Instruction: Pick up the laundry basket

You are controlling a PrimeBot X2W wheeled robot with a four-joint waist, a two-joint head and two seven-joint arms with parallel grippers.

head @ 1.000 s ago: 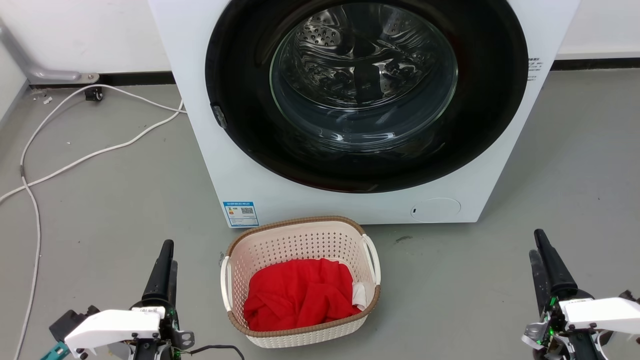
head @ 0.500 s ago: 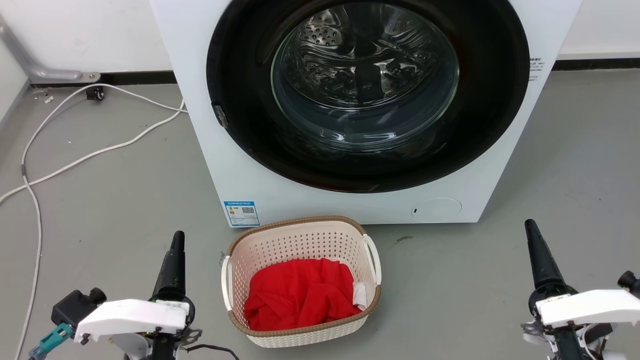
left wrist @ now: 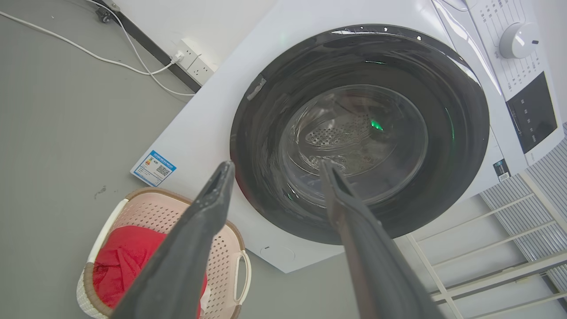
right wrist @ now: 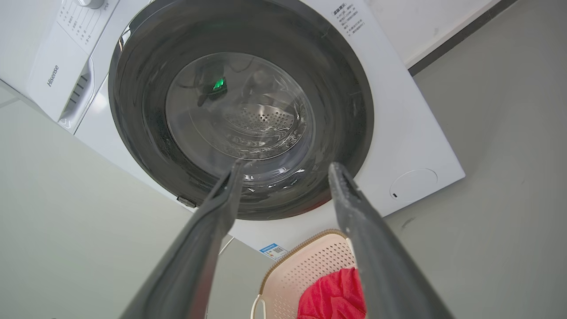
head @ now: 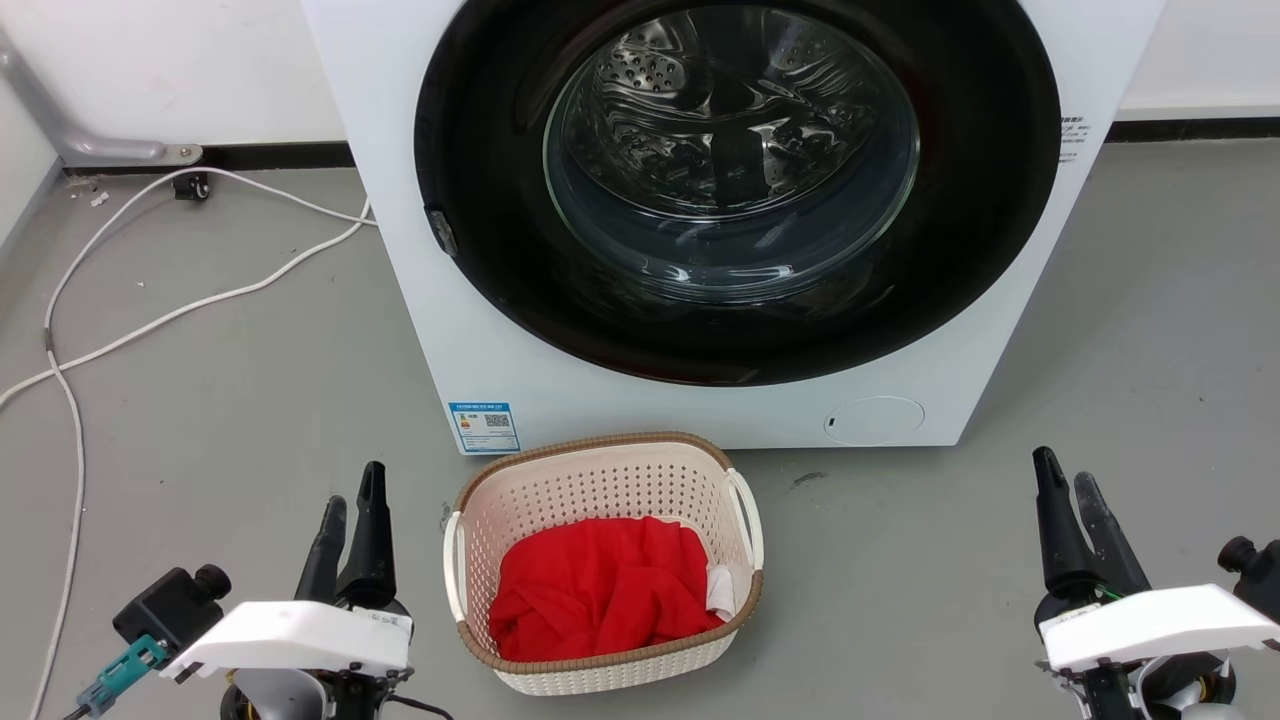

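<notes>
The laundry basket (head: 590, 485) stands on the grey floor just in front of the washing machine; it is cream-white and perforated, with a brown rim and a white handle on each side. A red cloth (head: 600, 585) lies in it. My left gripper (head: 354, 488) hovers open to the left of the basket, a short gap from its left handle (head: 452, 560). My right gripper (head: 1063, 468) is open far off to the right. The basket also sits low in the left wrist view (left wrist: 221, 266) beneath the open left gripper (left wrist: 276, 164), and low in the right wrist view (right wrist: 305, 270) beneath the open right gripper (right wrist: 286, 164).
The white washing machine (head: 480, 330), with its dark round door (head: 730, 180) shut, rises right behind the basket. White cables (head: 150, 320) trail over the floor at the left. A white rack (left wrist: 487, 266) stands beside the machine. Bare floor lies on both sides of the basket.
Both wrists have turned, so each gripper's two fingers now show apart. The left gripper has moved up and right toward the basket; the right gripper has shifted slightly left.
</notes>
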